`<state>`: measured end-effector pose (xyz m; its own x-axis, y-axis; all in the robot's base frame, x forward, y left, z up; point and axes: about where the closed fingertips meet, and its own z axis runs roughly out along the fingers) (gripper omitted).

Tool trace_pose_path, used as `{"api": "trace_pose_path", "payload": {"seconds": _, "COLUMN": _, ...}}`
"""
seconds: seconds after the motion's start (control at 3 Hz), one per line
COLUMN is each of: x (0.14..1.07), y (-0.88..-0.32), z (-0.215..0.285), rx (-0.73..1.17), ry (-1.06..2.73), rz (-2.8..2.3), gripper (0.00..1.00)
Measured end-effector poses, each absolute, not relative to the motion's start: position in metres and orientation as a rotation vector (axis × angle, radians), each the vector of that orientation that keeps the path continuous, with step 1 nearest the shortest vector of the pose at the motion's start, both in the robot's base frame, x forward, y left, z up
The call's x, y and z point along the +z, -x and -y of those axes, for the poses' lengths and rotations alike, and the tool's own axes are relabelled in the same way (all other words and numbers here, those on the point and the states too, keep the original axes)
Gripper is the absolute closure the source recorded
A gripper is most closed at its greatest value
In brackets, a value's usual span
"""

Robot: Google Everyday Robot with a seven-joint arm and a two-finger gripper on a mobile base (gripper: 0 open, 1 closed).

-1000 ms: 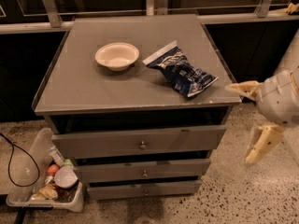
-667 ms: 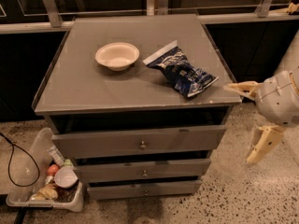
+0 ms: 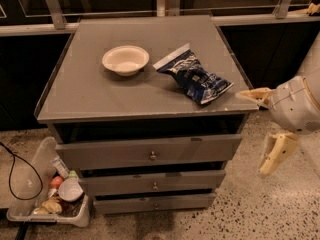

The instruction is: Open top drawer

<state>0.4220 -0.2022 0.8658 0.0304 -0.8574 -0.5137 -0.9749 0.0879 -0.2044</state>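
The grey worktop [image 3: 90,91] fills the middle, and below its front edge, toward 6 o'clock, sits the top drawer [image 3: 110,155], widest of three fronts, a small round knob [image 3: 152,155] at its centre. At 3 o'clock of the drawer, by the worktop's right front corner, hangs the gripper [image 3: 253,132], its fingers [image 3: 274,154] spread wide apart and empty. On the worktop a blue snack bag [image 3: 195,76] lies at 3 o'clock of a white bowl [image 3: 125,60]

Top drawer [image 3: 110,154] is sitting right under the tabletop [image 3: 85,89]: wide grey front, knob centred. Gripper [image 3: 254,133] is hovering off its right end, fingers spread.
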Motion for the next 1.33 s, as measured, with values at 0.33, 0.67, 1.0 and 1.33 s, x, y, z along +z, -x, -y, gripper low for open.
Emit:
{"api": "trace_pose_path", "payload": {"seconds": 0.33, "x": 0.824, "y": -0.432, "z": 0.188, "rx": 0.406, "ry": 1.785, "rz": -1.857, "gripper": 0.00}}
{"api": "trace_pose_path", "payload": {"seconds": 0.67, "x": 0.782, "y": -0.440, "z": 0.179, "rx": 0.462, "ry": 1.765, "rz": -1.856, "gripper": 0.00}}
{"api": "trace_pose_path", "payload": {"seconds": 1.0, "x": 0.748, "y": -0.441, "z": 0.178, "rx": 0.404, "ry": 1.723, "rz": -1.873, "gripper": 0.00}}
{"api": "trace_pose_path", "payload": {"seconds": 1.33, "x": 0.716, "y": -0.442, "z": 0.173, "rx": 0.293, "ry": 1.678, "rz": -1.921, "gripper": 0.00}}
